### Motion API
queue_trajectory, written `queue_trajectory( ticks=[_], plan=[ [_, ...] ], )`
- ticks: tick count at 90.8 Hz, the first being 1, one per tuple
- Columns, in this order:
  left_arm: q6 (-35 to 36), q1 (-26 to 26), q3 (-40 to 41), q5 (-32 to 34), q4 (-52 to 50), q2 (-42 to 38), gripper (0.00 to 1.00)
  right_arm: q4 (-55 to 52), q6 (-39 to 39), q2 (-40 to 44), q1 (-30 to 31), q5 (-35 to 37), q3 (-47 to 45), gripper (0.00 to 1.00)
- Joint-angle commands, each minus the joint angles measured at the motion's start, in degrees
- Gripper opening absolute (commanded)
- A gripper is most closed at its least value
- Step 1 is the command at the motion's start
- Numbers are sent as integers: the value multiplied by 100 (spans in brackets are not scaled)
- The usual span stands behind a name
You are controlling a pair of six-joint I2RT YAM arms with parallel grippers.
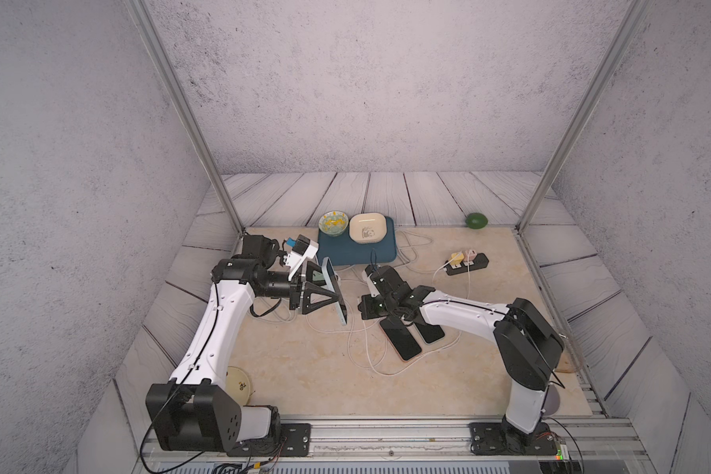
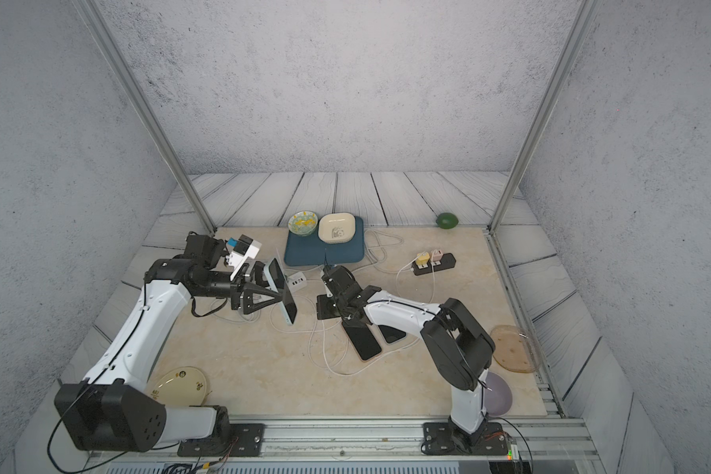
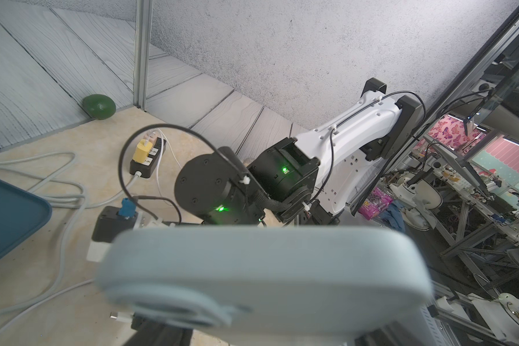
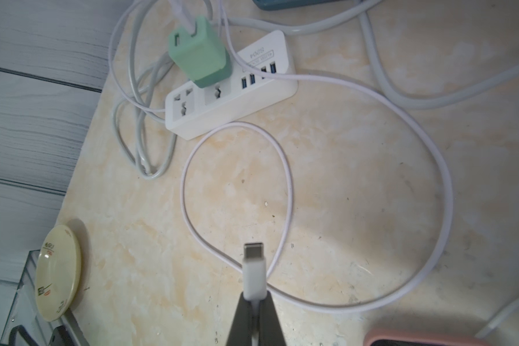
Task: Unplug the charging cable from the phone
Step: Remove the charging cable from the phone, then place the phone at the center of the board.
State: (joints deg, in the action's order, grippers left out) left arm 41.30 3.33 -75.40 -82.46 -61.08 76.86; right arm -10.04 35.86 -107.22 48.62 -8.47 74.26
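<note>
Left side: my left gripper [image 1: 332, 292] is clamped across the blue-cased phone [image 1: 340, 314], holding it on edge and tilted, clear of the table [image 1: 304, 377]. The lower middle of the left wrist view is the phone's case, blurred. Its port end isn't visible there.

Middle: there's an open gap between the phone and my right arm in both top views. Nothing I can see bridges it.

Right side: my right gripper [image 4: 253, 299] is pinched shut on the white USB-C plug [image 4: 253, 263]. The right wrist view shows the metal tip bare, out over the table, with nothing seated on it. The charging cable [image 4: 444, 191] loops loose on the table and appears to run to the green charger [image 4: 198, 54] in the white power strip [image 4: 231, 99].

Status call: the unplug itself looks done. The plug is out, and phone and cable sit in separate jaws. Left to do, by my read: lay the phone flat, drop the plug clear of it, back both arms off.

Two dark phones [image 1: 403, 342] lie flat under my right arm. I can't tell whether they're cabled.
</note>
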Motion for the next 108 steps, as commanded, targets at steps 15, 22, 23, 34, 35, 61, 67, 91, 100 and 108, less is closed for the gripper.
queue_trajectory(
  ticks=[15,22,23,34,35,61,67,91,100,108],
  plan=[
    [141,-18,-144,-297,-106,-119,35,-940,-53,-392,-1,92,538,9],
    [150,-18,-142,-290,-116,-134,35,-981,-92,-445,-1,75,588,11],
    [159,-22,-142,-285,-120,-135,35,-986,-99,-447,-2,74,593,12],
    [176,-18,-142,-271,-145,-151,35,-1004,-145,-396,-1,63,619,16],
    [181,-22,-142,-271,-156,-152,35,-1002,-156,-387,3,59,618,17],
    [240,-21,-146,-246,-206,-171,35,-820,-286,-20,-175,-434,506,37],
    [276,-17,-134,-236,-231,-181,35,-681,-360,117,-256,-665,408,40],
    [578,-18,-157,-323,-499,-185,35,-57,-1088,789,-524,-2089,42,52],
    [645,-19,-159,-323,-548,-180,35,167,-1272,1025,-625,-2560,-84,57],
    [685,-19,-160,-337,-571,-172,35,284,-1440,1225,-688,-2864,-149,62]
  ],
)
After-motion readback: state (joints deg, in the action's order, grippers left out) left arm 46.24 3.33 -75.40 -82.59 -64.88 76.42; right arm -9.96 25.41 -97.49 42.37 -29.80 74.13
